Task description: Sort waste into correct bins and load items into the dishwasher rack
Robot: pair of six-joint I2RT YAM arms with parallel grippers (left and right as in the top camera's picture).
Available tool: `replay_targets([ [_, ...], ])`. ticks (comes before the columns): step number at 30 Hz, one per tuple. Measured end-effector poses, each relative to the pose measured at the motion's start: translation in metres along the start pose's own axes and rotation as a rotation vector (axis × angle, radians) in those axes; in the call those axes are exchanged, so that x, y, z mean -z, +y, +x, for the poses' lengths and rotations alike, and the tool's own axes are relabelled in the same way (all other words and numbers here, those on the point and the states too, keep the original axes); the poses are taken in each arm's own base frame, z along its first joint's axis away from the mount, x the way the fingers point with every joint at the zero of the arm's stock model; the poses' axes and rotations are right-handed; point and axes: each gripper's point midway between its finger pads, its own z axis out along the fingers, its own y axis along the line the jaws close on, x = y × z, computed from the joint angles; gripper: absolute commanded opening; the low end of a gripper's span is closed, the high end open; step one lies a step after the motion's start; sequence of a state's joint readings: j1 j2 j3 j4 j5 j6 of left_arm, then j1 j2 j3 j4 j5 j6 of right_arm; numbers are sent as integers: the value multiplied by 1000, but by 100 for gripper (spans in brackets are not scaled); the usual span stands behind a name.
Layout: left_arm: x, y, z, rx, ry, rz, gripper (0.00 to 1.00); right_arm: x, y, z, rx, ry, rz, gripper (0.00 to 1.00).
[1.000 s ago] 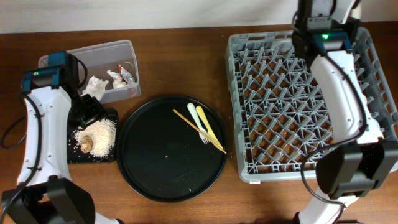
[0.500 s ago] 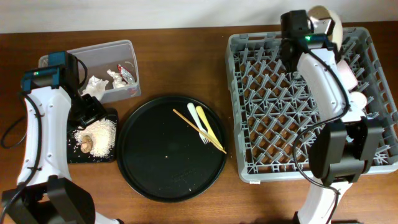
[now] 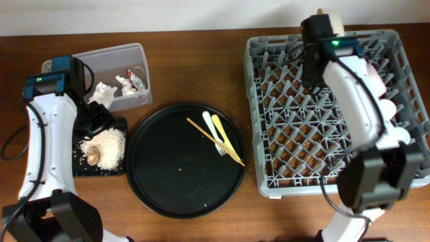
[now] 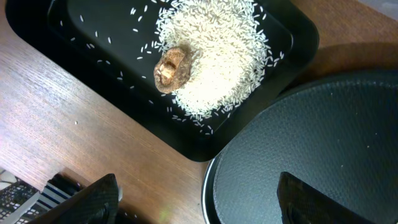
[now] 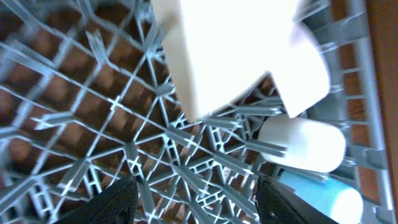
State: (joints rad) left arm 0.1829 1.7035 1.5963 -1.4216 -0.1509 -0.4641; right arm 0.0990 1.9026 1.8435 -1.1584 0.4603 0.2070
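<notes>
The dishwasher rack is filling the table's 3 o'clock side. The right gripper is hanging over its 12 o'clock side, fingers spread wide with nothing between them. The large cream bowl is sitting just beyond those fingers, seemingly propped on edge among the pegs. The pink cup, white cup and light-blue cup are lining the rack's 3 o'clock wall.

To my eye the bowl is seated, so I'd be lifting straight up, clear of rim and pegs, before swinging toward 9 o'clock. There the large round black tray, at 6 o'clock on the table, is carrying the yellow utensil, the white utensil and the chopsticks. They are lying bunched together, so a low pinch on one free end looks safest.

The left gripper is gaping wide and empty over the shallow black tray at 8 o'clock, where the rice and the brown lump are lying. The clear tub at 10 o'clock is holding tissue and the wrapper.

The table is showing bare brown wood, with a pale wall running along 12 o'clock.
</notes>
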Motion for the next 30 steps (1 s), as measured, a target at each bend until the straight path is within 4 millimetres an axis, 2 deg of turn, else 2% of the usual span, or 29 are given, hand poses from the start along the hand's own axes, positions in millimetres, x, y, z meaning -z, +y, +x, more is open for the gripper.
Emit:
replay_targets([
  [1,0,-1,-1,1,-4,2,82,26,-11,-8,-35,-68,-14,74],
  [3,0,-1,-3,2,-11,6,83,41,-18,-14,-58,-114,-24,75],
  [5,0,-2,-3,3,-13,6,84,36,-12,-30,-64,-165,-33,72],
  [7,0,-1,-3,2,-12,6,84,25,-7,-59,-104,-255,-42,58],
  [9,0,-1,-3,2,-11,5,84,7,-10,-86,-155,-331,-38,56],
  [10,0,-1,-2,1,-8,4,84,1,-15,-92,-176,-346,-32,40],
  [11,0,-1,-2,1,-7,4,84,-8,-18,-92,-182,-336,-23,22],
  [12,0,-1,-2,1,-7,4,84,-18,-23,-82,-156,-285,4,15],
  [15,0,-1,-2,1,-7,3,83,-27,-42,-33,-116,-93,90,15],
  [18,0,-1,-2,1,-7,4,84,-26,-48,3,-65,47,123,16],
  [20,0,-1,-2,1,-7,4,84,-26,-45,11,-56,83,104,16],
  [24,0,-1,-2,1,-7,4,84,-23,-40,1,-98,46,68,18],
  [26,0,-1,-2,1,-7,4,84,-8,-43,-11,-124,-3,38,22],
  [27,0,-1,-2,1,-7,4,84,-2,-42,-12,-130,-13,21,32],
  [28,0,-1,-2,1,-7,4,84,11,-34,-12,-144,-23,-62,41],
  [29,0,-1,-2,1,-7,4,84,21,-30,-11,-140,-29,-118,66],
  [30,0,-1,-2,1,-7,4,84,36,-16,-8,-106,-29,-229,75],
])
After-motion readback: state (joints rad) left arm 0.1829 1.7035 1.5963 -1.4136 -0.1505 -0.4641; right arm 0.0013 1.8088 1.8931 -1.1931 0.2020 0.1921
